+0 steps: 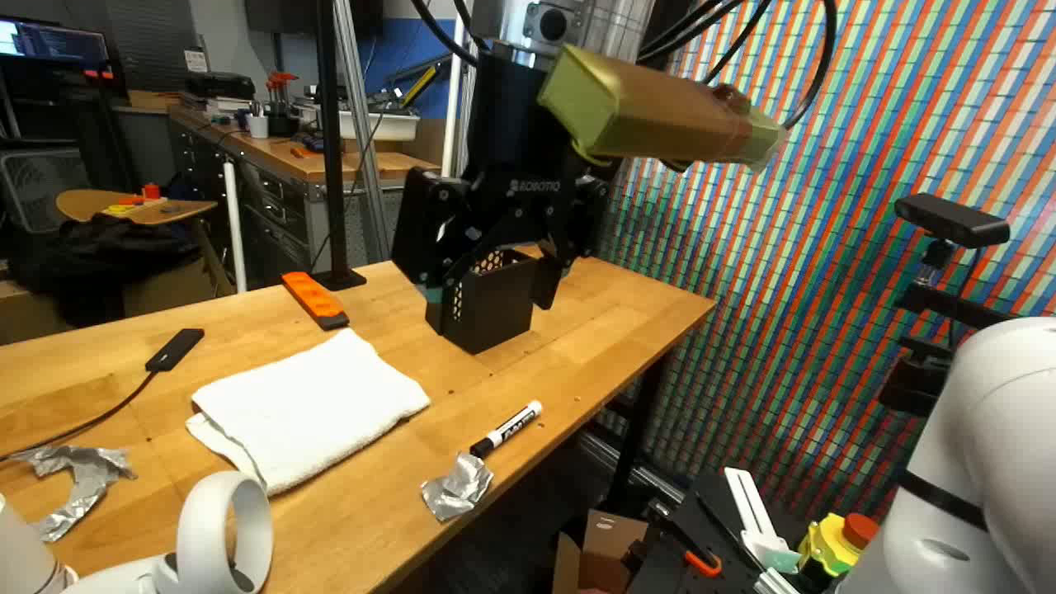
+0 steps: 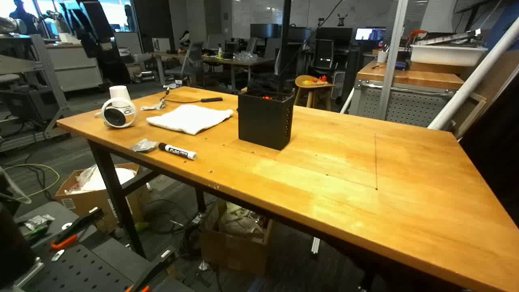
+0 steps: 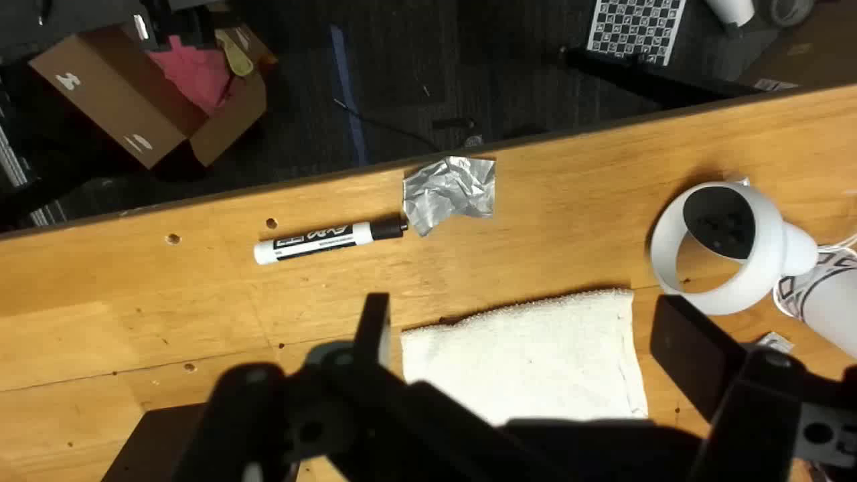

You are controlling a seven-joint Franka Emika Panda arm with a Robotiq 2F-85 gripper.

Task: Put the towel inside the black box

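Note:
A white folded towel [image 1: 309, 408] lies flat on the wooden table. It also shows in an exterior view [image 2: 190, 118] and in the wrist view [image 3: 525, 375]. A black open-topped box [image 1: 495, 309] with perforated sides stands upright on the table beside it. It also shows in an exterior view [image 2: 263, 119], and a dark part of the box [image 3: 161, 442] shows at lower left in the wrist view. My gripper [image 1: 488, 293] is open and empty, raised above the table. In the wrist view the towel lies below and between the spread fingers [image 3: 525, 335].
A marker [image 1: 507, 429] and crumpled foil [image 1: 458, 487] lie near the table's edge. A white ring-shaped controller [image 2: 119, 113] stands beside the towel. An orange tool [image 1: 313, 299] and a black cabled device [image 1: 175, 349] lie at the back. A dark post rises behind the table.

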